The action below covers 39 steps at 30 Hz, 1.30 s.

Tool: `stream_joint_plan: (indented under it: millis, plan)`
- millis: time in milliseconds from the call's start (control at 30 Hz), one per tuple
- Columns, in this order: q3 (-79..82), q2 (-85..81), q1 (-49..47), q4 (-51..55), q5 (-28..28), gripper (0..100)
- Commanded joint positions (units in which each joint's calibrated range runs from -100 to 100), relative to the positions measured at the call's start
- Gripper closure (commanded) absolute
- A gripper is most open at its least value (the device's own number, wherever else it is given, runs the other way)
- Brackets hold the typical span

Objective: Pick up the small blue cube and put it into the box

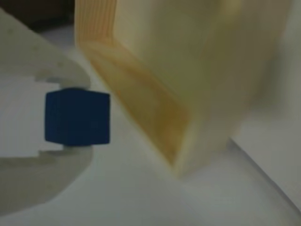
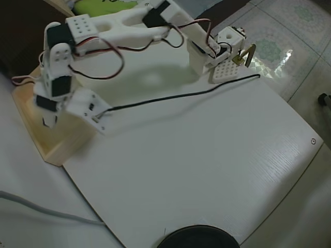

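In the wrist view you see the gripper (image 1: 70, 117) clenched on the small blue cube (image 1: 77, 117), one finger above it and one below. The box (image 1: 188, 70) stands just beside the cube. In the overhead view the arm (image 2: 129, 31) hangs over the box (image 2: 57, 147) at the left edge of the table (image 2: 207, 155).

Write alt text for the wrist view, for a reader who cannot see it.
The end effector grips the small blue cube between its two pale fingers at the left of the frame. To its right looms the box of pale wood, blurred and seen at an angle, above a white surface.
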Motion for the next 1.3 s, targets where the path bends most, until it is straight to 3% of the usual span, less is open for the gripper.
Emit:
stream_joint_plan:
  millis: [0, 867, 1267]
  plan:
    - [-1.5, 1.1, 2.9, -3.2, 0.2, 91]
    - [-6.2, 0.8, 4.9, -2.8, -1.4, 84]
    - [-28.0, 0.8, 5.6, 16.0, -5.4, 84]
